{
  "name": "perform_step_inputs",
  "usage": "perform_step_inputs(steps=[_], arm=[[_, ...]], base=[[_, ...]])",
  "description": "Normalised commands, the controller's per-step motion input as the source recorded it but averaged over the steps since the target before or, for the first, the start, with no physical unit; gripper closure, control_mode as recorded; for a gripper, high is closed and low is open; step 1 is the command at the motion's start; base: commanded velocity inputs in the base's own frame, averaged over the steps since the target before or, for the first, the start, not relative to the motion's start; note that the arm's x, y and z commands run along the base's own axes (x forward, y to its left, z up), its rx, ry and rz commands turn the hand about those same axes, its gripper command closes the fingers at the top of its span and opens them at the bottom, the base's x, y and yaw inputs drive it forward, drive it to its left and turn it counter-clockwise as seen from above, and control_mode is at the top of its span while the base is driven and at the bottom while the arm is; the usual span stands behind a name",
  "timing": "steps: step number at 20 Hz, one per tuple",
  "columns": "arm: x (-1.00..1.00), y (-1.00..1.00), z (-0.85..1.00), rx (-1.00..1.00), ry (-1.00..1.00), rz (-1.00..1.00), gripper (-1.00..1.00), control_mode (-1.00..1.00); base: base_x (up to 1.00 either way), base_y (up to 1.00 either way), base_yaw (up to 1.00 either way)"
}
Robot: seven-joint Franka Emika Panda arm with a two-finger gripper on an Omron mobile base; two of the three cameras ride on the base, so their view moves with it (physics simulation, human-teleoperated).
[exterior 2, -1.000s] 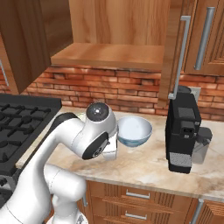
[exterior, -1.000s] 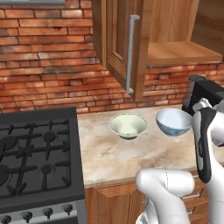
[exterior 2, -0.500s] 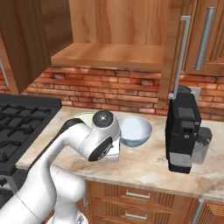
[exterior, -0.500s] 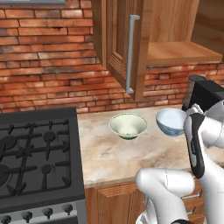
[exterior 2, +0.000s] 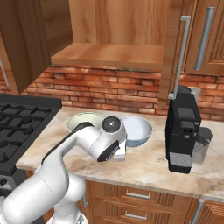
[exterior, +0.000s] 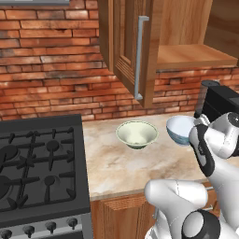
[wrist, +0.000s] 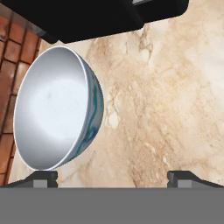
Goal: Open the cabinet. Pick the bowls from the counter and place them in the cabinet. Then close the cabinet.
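Note:
The cabinet (exterior: 186,56) stands open, its door (exterior: 132,46) with the long grey handle (exterior: 139,58) swung out, the bare shelf (exterior 2: 111,56) showing. On the counter (exterior: 116,163) the pale green-cream bowl (exterior: 137,134) sits left of the light blue bowl (exterior: 179,129). My arm partly hides the green bowl (exterior 2: 82,120) in the right base view, next to the blue bowl (exterior 2: 139,130). In the hand view my gripper (wrist: 113,179) is open with nothing between its fingertips (wrist: 43,177). The blue bowl (wrist: 57,107) lies just ahead on one side, its white inside showing, apart from the tips.
A black coffee machine (exterior 2: 183,129) stands right of the blue bowl, close behind it in the hand view (wrist: 100,15). The black gas stove (exterior: 37,163) lies left of the counter. A brick wall (exterior: 51,70) backs it. A second cabinet door (exterior 2: 175,48) hangs above the machine.
My arm has swung to the right and forward, bringing the hand nearer the blue bowl. Both bowls and the cabinet doors have stayed put, and the jaws are as wide as before.

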Motion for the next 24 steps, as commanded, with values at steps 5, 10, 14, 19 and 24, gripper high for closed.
perform_step_inputs(steps=[5, 10, 14, 19, 24], arm=[[0.51, -0.34, -0.07, 0.03, 0.02, 0.00, -1.00, -1.00], [0.50, -0.28, -0.22, 0.00, 0.00, 0.00, -1.00, -1.00], [0.37, -0.19, -0.37, 0.00, 0.00, 0.00, -1.00, -1.00], [0.29, -0.10, -0.40, 0.00, 0.00, 0.00, -1.00, -1.00], [0.28, -0.08, -0.35, 0.00, 0.00, 0.00, -1.00, -1.00]], base=[[0.00, 0.00, 0.00], [0.00, 0.00, 0.00], [0.00, 0.00, 0.00], [0.00, 0.00, 0.00], [0.00, 0.00, 0.00]])
